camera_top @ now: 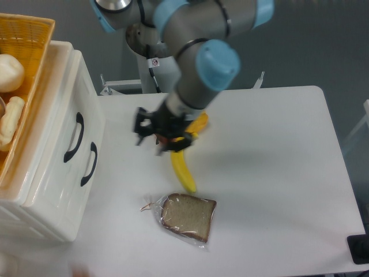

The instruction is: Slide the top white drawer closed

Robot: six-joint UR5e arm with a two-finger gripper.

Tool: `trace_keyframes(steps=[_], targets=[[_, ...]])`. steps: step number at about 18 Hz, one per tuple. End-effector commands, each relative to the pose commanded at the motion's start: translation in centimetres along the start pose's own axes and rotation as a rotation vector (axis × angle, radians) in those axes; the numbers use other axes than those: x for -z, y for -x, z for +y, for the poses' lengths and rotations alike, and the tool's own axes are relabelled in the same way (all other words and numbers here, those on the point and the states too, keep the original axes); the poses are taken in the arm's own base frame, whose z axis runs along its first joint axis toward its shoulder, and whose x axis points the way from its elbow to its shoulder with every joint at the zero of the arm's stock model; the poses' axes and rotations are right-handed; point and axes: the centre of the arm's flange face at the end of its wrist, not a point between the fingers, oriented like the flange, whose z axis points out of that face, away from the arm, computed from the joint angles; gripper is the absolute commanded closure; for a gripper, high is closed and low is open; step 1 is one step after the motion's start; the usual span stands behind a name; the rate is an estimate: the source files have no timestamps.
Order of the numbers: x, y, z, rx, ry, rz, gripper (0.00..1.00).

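Observation:
The white cabinet stands at the table's left edge. The top white drawer [60, 124] has a dark curved handle [74, 137] on its front. That front looks about level with the lower drawer front [95, 173], which has its own dark handle. My gripper [149, 133] is black and motion-blurred. It hangs over the table to the right of the cabinet, about a hand's width from the drawer fronts and touching nothing. Its fingers point mostly down toward the table, and the blur hides how they stand.
An orange wicker basket [26, 34] with bread rolls sits on top of the cabinet. A yellow banana [184, 170] lies just under and right of the gripper. A bagged bread slice [187, 216] lies nearer the front edge. A dark object [360, 248] is at the right corner.

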Motion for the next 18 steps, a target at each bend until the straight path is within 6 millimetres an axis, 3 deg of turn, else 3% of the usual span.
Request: trace_keyframes(steps=[4, 8, 13, 15, 18], targets=[[-0.5, 6.0, 1.7, -0.040, 0.057, -0.062, 0.00], [-2.3, 10.7, 2.8, -0.215, 0.170, -0.148, 0.00], [-3.7, 14.9, 4.1, -0.477, 0.233, -0.127, 0.00], [-4.1, 17.4, 5.4, -0.526, 0.236, -0.144, 0.00], [-3.7, 18.1, 5.8, -0.567, 0.233, -0.162, 0.00]])
